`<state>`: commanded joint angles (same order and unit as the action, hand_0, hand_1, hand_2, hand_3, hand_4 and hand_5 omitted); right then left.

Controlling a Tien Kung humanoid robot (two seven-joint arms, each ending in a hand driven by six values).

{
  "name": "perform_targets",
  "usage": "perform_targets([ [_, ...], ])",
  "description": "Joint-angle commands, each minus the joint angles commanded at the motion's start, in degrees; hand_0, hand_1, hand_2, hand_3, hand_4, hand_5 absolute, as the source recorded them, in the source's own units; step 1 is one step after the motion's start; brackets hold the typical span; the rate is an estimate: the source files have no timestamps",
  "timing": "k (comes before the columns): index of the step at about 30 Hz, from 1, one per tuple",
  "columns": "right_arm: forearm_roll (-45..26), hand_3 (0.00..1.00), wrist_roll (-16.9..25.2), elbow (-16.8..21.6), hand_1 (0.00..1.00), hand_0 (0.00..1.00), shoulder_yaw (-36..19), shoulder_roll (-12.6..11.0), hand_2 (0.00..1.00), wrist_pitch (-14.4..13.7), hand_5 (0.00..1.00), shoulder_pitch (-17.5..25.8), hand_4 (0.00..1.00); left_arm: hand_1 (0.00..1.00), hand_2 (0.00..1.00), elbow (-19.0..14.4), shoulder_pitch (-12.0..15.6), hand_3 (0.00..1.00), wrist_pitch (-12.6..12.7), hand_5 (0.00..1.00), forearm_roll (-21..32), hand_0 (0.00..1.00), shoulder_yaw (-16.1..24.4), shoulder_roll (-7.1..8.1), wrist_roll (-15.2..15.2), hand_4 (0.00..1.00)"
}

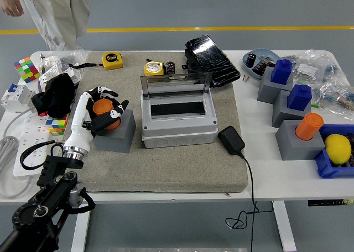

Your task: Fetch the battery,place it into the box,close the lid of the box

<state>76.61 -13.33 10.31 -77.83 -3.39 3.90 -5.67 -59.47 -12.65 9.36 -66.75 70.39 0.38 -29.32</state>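
Left robot hand clamped on the orange battery at the bench's left side.

Near the bench's front edge, the black left arm rises to the left robot hand point(102, 109), whose fingers point(113, 115) wrap the orange battery point(103, 108) seated in a grey block point(116, 133) on the grey mat point(166, 163). Just right of the block stands the grey box point(177, 119), its clear lid point(176, 84) raised upright at the back. A black adapter point(231, 140) lies at the mat's right edge. Toward the far edge sit a yellow tape measure point(113, 59) and a black pouch point(211, 53). At the far left corner a person point(58, 11) stands beyond the bench.
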Motion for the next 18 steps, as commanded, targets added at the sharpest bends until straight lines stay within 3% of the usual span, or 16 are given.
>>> perform_targets([
  [4,0.0,0.585,0.0,0.0,0.657,0.607,0.0,0.0,0.68,0.0,0.559,0.0,0.983,0.147,0.225,0.2,-0.4,0.273,0.0,0.002,0.5,0.159,-0.6,-0.07,-0.8,0.773],
  [5,0.0,0.585,0.0,0.0,0.657,0.608,0.0,0.0,0.681,0.0,0.559,-0.1,0.983,0.118,0.183,0.2,-0.4,0.227,0.0,0.002,0.5,0.152,-0.7,-0.1,-0.9,0.707],
  [12,0.1,0.584,0.1,0.0,0.657,0.606,-0.1,0.0,0.679,0.0,0.558,-0.1,0.983,0.115,0.185,-0.3,-0.2,0.213,0.0,0.002,-0.5,0.151,0.1,-0.06,-1.1,0.69],
  [18,0.0,0.585,0.1,0.0,0.657,0.608,-0.2,0.0,0.681,-0.1,0.558,0.0,0.983,0.118,0.177,-3.5,-0.1,0.214,-0.4,0.002,-2.4,0.154,1.6,1.41,-0.8,0.687],
])
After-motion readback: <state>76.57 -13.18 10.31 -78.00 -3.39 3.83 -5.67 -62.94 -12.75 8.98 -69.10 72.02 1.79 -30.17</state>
